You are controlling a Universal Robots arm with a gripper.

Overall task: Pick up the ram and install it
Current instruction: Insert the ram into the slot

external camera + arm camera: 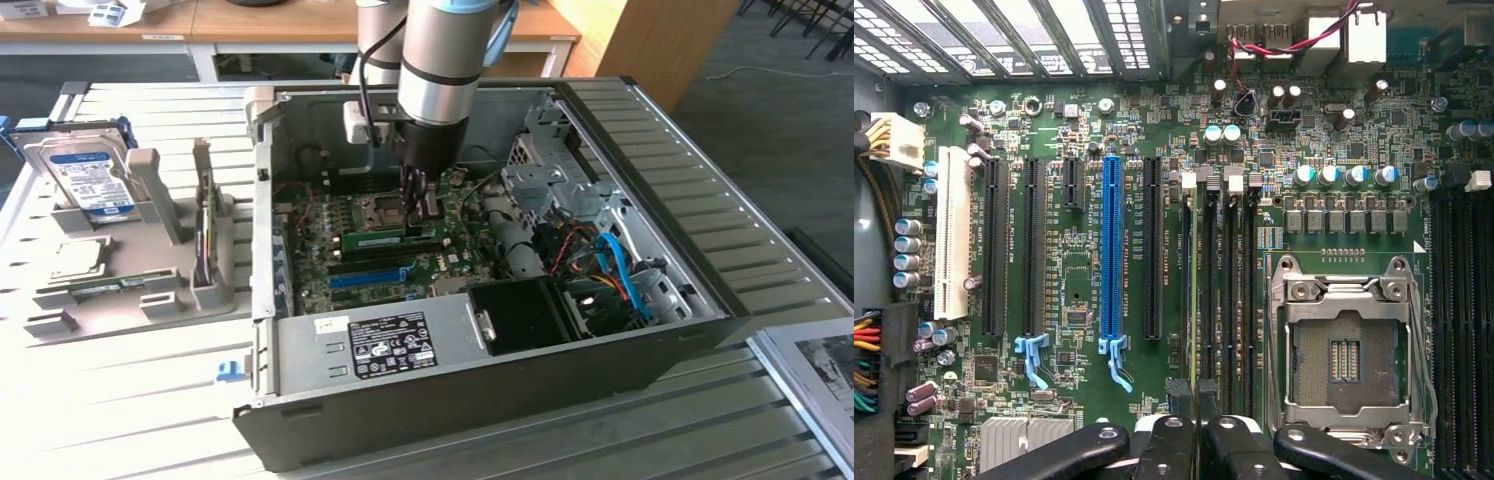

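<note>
The dark case (561,390) is seen nearest the exterior camera, laid on its side and open on the slatted table (134,410). Just inside its near wall a silver power supply (307,350) is mounted, with a black label (390,343) whose white print is too small to be read. A black fan shroud (527,315) is set at three o'clock of it.

Beyond these the green motherboard (327,215) is exposed. The ram (376,239) is found standing on edge in the memory slots near the board's middle. Its upper edge is pinched by the gripper (424,212), whose fingers (1176,395) are drawn almost together.

At nine o'clock of the case a grey holder (160,290) is placed. A silver processor chip (80,262) is borne on it and, farther back, a hard drive (87,180) whose blue-white label cannot be read. Wooden desks (267,25) are seen farthest off, at twelve o'clock.

From the wrist camera the board is seen straight on, in detail that the exterior view does not give. The processor socket (1344,350), a blue expansion slot (1113,250) and a white slot (951,235) are shown, with illegible white print beside the slots.
</note>
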